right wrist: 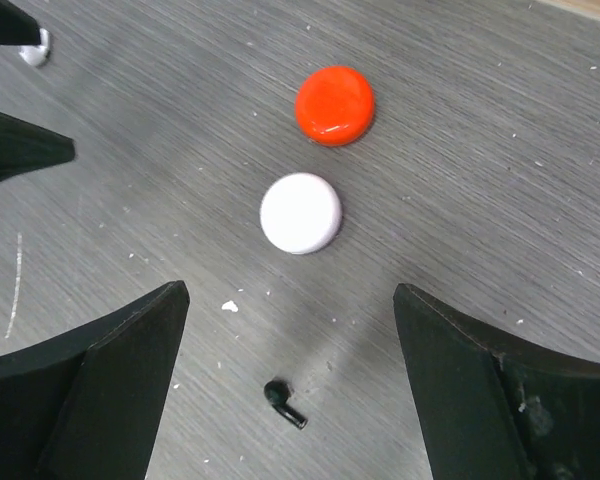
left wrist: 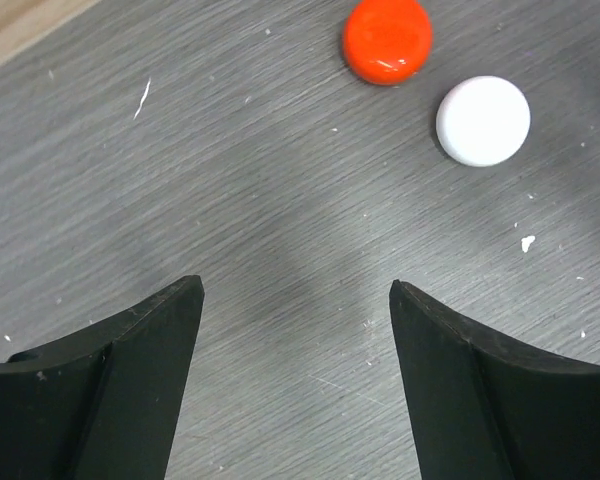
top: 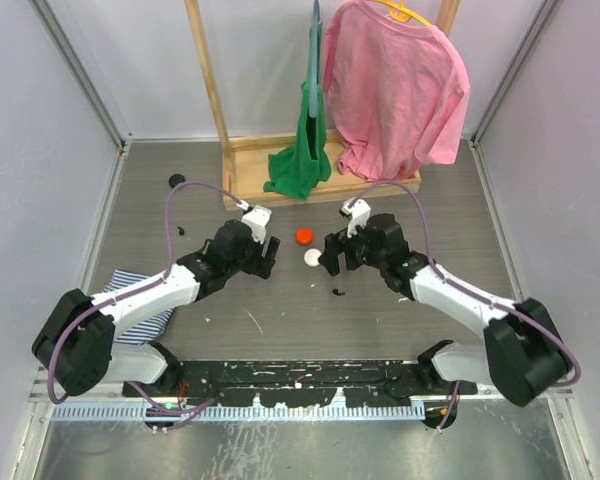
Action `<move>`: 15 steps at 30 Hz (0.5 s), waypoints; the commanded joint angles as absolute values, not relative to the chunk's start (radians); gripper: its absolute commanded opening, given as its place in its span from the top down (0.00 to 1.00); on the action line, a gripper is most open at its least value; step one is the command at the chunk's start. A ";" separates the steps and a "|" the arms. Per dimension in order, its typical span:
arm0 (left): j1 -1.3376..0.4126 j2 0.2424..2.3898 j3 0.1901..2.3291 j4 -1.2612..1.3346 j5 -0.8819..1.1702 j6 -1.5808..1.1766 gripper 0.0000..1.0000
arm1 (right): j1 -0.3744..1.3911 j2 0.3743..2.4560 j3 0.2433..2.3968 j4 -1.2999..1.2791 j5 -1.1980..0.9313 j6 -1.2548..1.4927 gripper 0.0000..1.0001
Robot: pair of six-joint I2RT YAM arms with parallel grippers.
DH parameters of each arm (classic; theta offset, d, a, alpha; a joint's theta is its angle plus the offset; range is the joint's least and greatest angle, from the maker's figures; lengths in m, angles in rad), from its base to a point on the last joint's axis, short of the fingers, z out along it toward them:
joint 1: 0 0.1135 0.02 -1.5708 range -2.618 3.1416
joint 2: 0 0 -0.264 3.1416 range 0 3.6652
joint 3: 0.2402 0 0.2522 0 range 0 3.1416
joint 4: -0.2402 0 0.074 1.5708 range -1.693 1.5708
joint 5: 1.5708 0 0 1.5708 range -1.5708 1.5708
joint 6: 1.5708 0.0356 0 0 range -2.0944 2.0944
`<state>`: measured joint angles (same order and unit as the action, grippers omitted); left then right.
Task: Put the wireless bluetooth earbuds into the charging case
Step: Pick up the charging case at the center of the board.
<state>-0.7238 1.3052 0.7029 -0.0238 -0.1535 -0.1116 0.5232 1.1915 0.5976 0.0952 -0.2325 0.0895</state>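
Note:
One black earbud (right wrist: 283, 402) lies on the grey table, between the spread fingers of my right gripper (right wrist: 290, 290), which is open and touches nothing. In the top view this earbud (top: 338, 292) sits just below the right gripper (top: 330, 256). My left gripper (left wrist: 295, 285) is open over bare table, with nothing between its fingers. It hangs left of the two caps (top: 267, 262). A small black object (top: 177, 181) at the far left may be the charging case, but it is too small to tell. A tiny dark speck (top: 183, 230) lies below it.
An orange cap (right wrist: 334, 105) and a white cap (right wrist: 300, 212) lie between the two grippers. A wooden rack (top: 242, 150) at the back carries a pink shirt (top: 400, 85) and a green cloth (top: 302, 165). A striped cloth (top: 130, 300) lies under the left arm.

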 commanded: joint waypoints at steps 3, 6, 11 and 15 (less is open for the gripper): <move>-0.673 1.277 0.704 -0.021 -0.062 -0.238 0.22 | 0.523 1.334 0.702 0.163 -0.193 0.063 0.11; -0.653 1.244 0.674 0.007 -0.072 -0.244 0.21 | 0.524 1.379 0.722 0.164 -0.194 0.056 0.11; -0.626 1.237 0.638 0.040 -0.078 -0.260 0.21 | 0.539 1.454 0.757 0.172 -0.197 0.053 0.11; -0.624 1.223 0.625 0.044 -0.066 -0.263 0.21 | 0.560 1.517 0.791 0.175 -0.184 0.036 0.13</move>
